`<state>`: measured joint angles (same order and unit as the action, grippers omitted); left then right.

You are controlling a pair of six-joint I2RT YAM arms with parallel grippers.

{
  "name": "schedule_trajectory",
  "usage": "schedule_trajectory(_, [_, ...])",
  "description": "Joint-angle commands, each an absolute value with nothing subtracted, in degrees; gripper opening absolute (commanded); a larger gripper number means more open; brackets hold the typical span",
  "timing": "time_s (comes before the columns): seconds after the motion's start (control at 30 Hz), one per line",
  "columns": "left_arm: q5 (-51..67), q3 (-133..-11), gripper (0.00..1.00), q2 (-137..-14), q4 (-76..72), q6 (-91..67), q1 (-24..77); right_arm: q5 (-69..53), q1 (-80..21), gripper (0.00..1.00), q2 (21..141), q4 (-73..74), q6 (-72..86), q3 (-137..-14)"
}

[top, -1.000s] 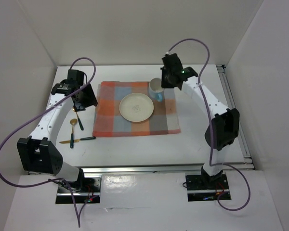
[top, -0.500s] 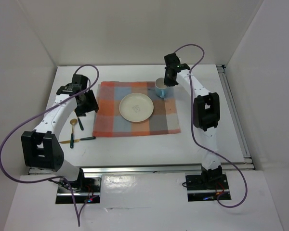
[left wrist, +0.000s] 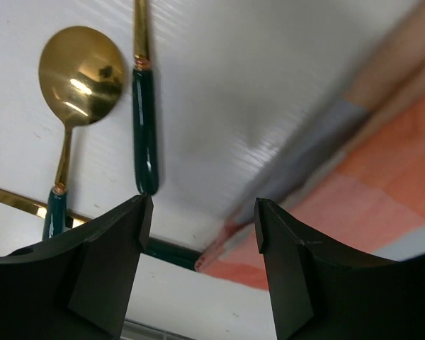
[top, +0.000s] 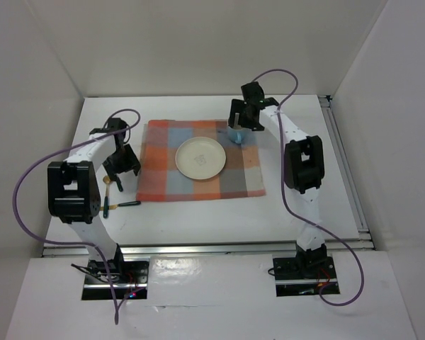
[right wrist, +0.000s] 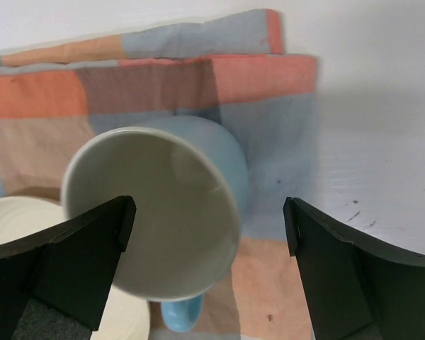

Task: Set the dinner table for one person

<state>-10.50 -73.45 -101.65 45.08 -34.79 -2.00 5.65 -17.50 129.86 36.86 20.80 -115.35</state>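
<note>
The dinner table (top: 198, 223) is a white top carrying a checked mat (top: 163, 180) with a cream plate (top: 200, 156) at its middle. A light blue mug (top: 236, 134) stands upright on the mat's far right corner. My right gripper (right wrist: 209, 212) hangs open over the mug (right wrist: 163, 198), its right finger well clear of the rim. A gold spoon (left wrist: 81, 71), a green-handled piece (left wrist: 145, 127) and a gold knife (top: 113, 206) lie left of the mat. My left gripper (left wrist: 202, 212) is open and empty just above them, by the mat's edge (left wrist: 382, 184).
White walls close in the table on the left, back and right. An aluminium rail (top: 347, 170) runs along the right edge and another (top: 212, 248) along the near edge. The mug's handle (right wrist: 180, 315) points toward the near edge.
The right gripper has opened and let go of the mug, which now rests on the mat. The left arm has swung nearer and lower, over the cutlery.
</note>
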Motion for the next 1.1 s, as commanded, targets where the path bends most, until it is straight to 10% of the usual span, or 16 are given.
schedule_trajectory(0.0, [-12.57,-75.59,0.77,-103.88,44.74,-36.30,-3.60,4.39,-18.72,1.00,123.22,32.79,20.13,-115.93])
schedule_trajectory(0.47, [-14.85,-76.90,0.68,-113.28,42.36,-36.91,-7.82,8.79,-18.72,1.00,111.46,33.31,19.60,-109.79])
schedule_trajectory(0.7, [-14.93,-79.71,0.00,-110.93,43.41,-34.11,-7.82,11.51,-18.11,1.00,98.90,32.70,20.12,-101.52])
schedule_trajectory(1.07, [-19.69,-84.11,0.00,-104.33,46.14,-24.00,7.37,9.84,-16.44,1.00,87.89,33.75,20.83,-88.61])
